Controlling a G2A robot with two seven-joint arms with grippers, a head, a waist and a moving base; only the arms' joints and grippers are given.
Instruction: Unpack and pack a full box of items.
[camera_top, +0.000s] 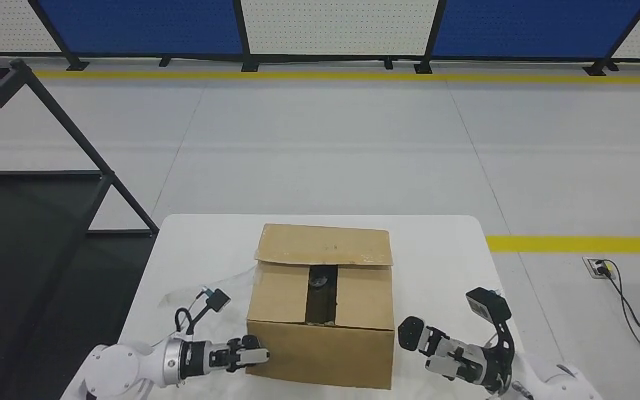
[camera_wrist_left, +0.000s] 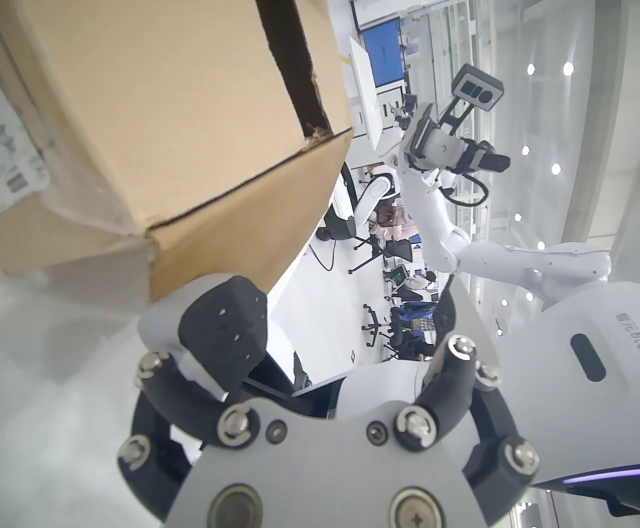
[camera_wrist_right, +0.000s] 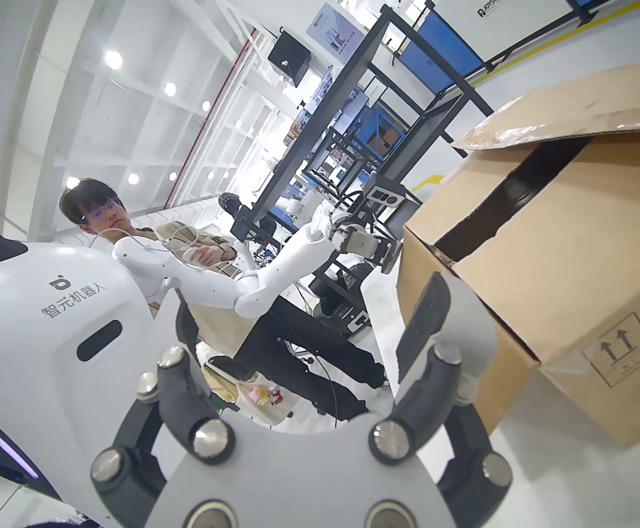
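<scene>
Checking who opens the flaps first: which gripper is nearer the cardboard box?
Left. The left gripper sits at the near left corner of the cardboard box, about touching; the right gripper is beside its right side, with a visible gap.

Matt, rough-edged cardboard box on a smooth table.

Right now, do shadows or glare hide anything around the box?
Top view: the slot in the box is shadowed, contents barely show. Left wrist view: lamps glare, hiding nothing on the box. Right wrist view: the slot reads black inside.
</scene>
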